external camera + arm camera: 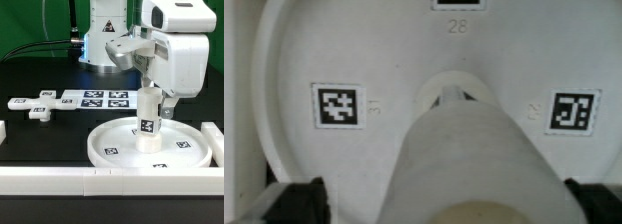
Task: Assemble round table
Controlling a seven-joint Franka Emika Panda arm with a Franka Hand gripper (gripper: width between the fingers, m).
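Since I can't tell whether the post is fully seated, here's where I think this could go sideways.

Going left to right in the exterior view, a cross-shaped part lies on the table [40, 140], well apart from the action. The marker board [95, 98] is just to the right of it. Next comes the disc [185, 150], sitting near the front rail [60, 180].

The post [148, 118] stands upright in the middle of the disc. In the wrist view its far end meets the hub [455, 88].

**Risks as I see them:**
- If the post is slightly tilted or off-centre, pushing or twisting it could jam it in the hub.
- Nothing clamps the disc, so a twist might just spin or drag it.
- If the post isn't seated, it could tip over.

**Arm pose:** it reaches in from behind, with the hand pointing straight down over the disc's centre. The gripper [150, 92] is around the post's top end. In the wrist view the fingers [295, 205] sit on either side of the post. The gripper is open, so it isn't actually squeezing.
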